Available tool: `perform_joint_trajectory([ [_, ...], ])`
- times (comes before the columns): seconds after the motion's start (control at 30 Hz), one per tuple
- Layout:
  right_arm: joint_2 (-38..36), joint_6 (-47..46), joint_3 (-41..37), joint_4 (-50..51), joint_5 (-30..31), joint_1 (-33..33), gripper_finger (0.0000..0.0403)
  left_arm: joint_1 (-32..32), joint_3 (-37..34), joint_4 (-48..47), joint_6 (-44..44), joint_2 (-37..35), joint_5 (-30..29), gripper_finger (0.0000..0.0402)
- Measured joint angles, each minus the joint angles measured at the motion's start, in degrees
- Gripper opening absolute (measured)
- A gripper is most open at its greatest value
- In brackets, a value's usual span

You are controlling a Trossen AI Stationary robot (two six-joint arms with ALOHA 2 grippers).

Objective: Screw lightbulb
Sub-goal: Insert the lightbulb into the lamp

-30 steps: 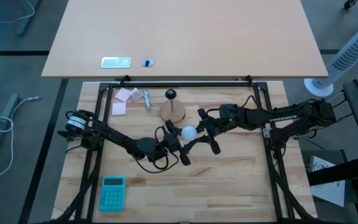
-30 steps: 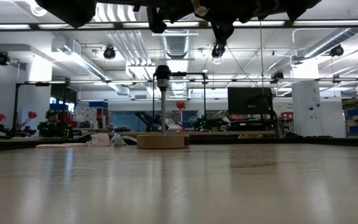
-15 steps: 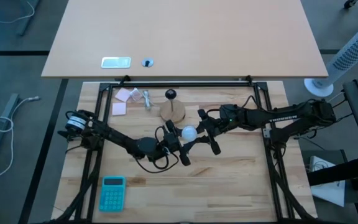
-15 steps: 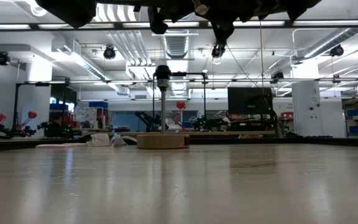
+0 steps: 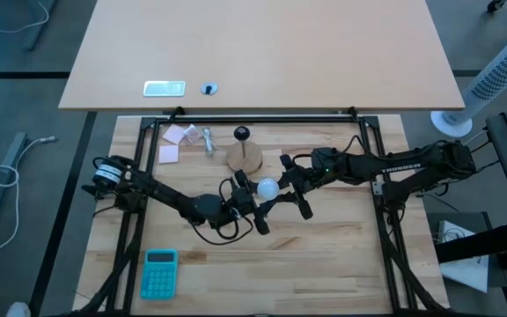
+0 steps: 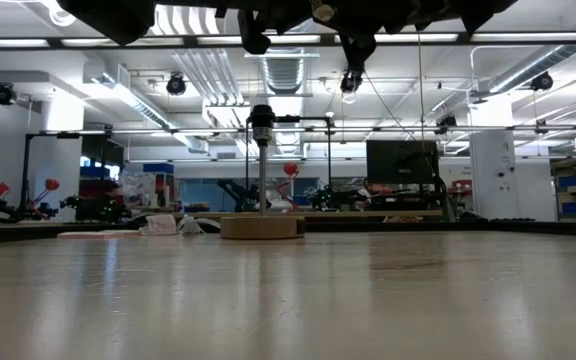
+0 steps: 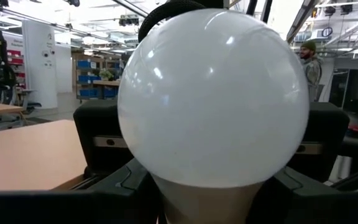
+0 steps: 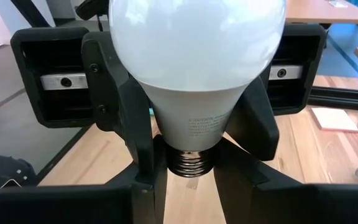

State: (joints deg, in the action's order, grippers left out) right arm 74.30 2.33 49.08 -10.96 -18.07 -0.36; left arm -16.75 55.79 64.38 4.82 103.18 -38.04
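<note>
**A:** Up top first. The lightbulb (image 5: 268, 187) sits in the air over the middle of the table (image 5: 341, 255), between both arms. The left gripper (image 5: 255, 204) comes in from the near-left side, the right gripper (image 5: 296, 190) from the right edge.

**B:** And the wooden disc (image 5: 246, 157) with its black socket (image 5: 241, 134)?

**A:** Toward the far edge, near the bulb but clearly apart from it, with nothing in the socket. So I'd say the screwing hasn't begun.

**B:** Low view?

**A:** The disc (image 6: 261, 227) sits flat, the socket (image 6: 261, 122) upright on its post and bare. Only dark bits of the arms hang at the top; no bulb visible there.

**B:** Left wrist?

**A:** The bulb's globe (image 7: 213, 96) fills the frame, with the other arm's dark gripper body behind it. I can't tell here whether the left fingers are pressing it.

**B:** Right wrist?

**A:** Clearer. The bulb (image 8: 197, 56) stands globe-up, and the right gripper's (image 8: 190, 167) fingers are clamped on the metal thread. Behind it the left gripper's (image 8: 188, 93) fingers flank the neck.

**B:** Verdict?

**A:** Picked up, apparently mid-handover. Carrying it over, seating the thread and turning all remain.
</note>
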Motion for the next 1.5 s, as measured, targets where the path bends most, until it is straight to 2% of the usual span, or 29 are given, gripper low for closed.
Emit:
perform_joint_trajectory([
  [0.37,0.0,0.1,0.0,-0.5,0.0,0.0,0.0092,-0.2,0.0,0.7,1.1,0.0,0.0,0.0170],
  [0.77,0.0,0.3,0.0,-0.5,0.3,0.0,0.0093,-0.3,0.0,1.1,2.2,-0.1,0.2,0.0219],
  [1.3,0.0,0.8,0.0,-0.5,0.0,0.0,0.0094,-1.0,-0.4,1.2,5.3,-0.2,-0.2,0.0225],
  [1.5,-0.1,1.0,0.0,-0.5,0.2,0.0,0.0090,-1.1,-0.4,1.1,5.3,-0.5,-0.2,0.0249],
])
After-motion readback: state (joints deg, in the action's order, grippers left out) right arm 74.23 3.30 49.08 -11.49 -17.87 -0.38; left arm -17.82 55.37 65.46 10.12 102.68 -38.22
